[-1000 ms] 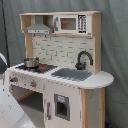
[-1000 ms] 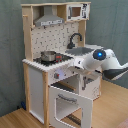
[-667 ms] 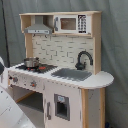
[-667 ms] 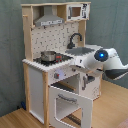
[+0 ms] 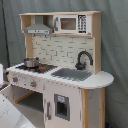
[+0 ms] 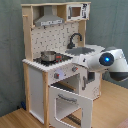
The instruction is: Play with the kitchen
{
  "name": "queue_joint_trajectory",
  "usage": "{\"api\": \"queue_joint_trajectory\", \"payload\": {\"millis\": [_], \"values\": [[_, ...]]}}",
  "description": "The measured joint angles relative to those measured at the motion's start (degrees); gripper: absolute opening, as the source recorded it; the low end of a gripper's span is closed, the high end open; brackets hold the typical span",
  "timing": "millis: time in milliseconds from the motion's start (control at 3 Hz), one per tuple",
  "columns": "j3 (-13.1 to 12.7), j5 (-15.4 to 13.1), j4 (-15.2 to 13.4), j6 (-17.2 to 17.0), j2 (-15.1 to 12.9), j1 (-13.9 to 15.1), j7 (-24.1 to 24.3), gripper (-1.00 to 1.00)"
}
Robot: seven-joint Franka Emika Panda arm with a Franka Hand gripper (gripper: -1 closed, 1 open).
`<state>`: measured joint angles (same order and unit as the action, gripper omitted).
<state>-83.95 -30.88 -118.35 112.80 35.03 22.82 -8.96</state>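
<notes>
The kitchen (image 5: 60, 60) is a tall white and light-wood toy unit with a range hood (image 5: 37, 27), microwave (image 5: 70, 23), black faucet (image 5: 84, 59), grey sink (image 5: 72, 74) and a small metal pot (image 5: 31, 62) on the hob. In the second exterior view the kitchen (image 6: 50, 45) has its oven door (image 6: 70, 102) swung open sideways. My gripper (image 6: 76, 65) hangs at the front edge of the counter, above the open door and beside the knob panel. In the first exterior view only a white part of my arm (image 5: 10, 116) shows at the bottom left.
My arm's white body with a blue light (image 6: 106, 59) fills the second exterior view's right, in front of the sink end. A grey curtain (image 5: 115, 60) hangs behind the kitchen. The wooden floor (image 6: 15, 120) runs around its base.
My arm has drawn back a little: toward the second exterior view's right and up, and lower into the first exterior view's bottom left corner. The oven door stays open.
</notes>
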Motion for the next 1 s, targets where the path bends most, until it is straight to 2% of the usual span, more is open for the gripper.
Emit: {"api": "queue_joint_trajectory", "payload": {"millis": [333, 667, 1000], "values": [[-0.55, -4.08, 1.16, -4.18, 3.07, -1.21, -0.13, 1.00], [-1.44, -8.30, 1.46, -6.54, 6.29, -1.81, -0.13, 1.00], [-3.10, -13.04, 1.67, -8.23, 10.84, -1.91, -0.10, 1.00]]}}
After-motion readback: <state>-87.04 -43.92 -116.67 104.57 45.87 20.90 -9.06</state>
